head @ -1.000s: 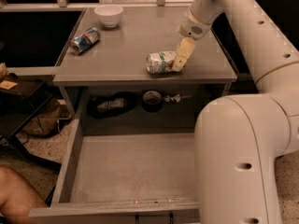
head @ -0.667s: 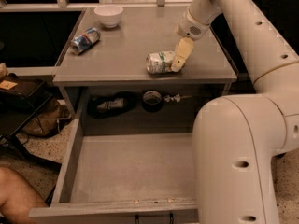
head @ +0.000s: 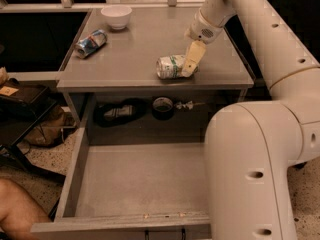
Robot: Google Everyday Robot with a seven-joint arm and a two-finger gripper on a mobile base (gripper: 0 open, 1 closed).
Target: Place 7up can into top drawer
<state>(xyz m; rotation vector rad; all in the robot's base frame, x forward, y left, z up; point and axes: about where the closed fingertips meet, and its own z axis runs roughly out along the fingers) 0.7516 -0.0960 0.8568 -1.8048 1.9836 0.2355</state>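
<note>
The 7up can (head: 169,67), whitish-silver with green lettering, lies on its side near the front edge of the grey tabletop (head: 145,39). My gripper (head: 192,60) reaches down from the upper right and sits at the can's right end, touching or nearly touching it. The top drawer (head: 75,176) is pulled out wide below the tabletop. Its flat grey bottom is bare and its dark handle (head: 165,233) shows at the front edge. My arm's large white segment (head: 250,174) hides the drawer's right side.
A blue-and-silver can (head: 91,43) lies at the tabletop's left and a white bowl (head: 116,16) stands at the back. Dark items (head: 119,111) and a tape roll (head: 163,107) sit in the recess behind the drawer. A person's knee (head: 15,204) is at the lower left.
The gripper has edged slightly left toward the can. The can and the drawer have not moved.
</note>
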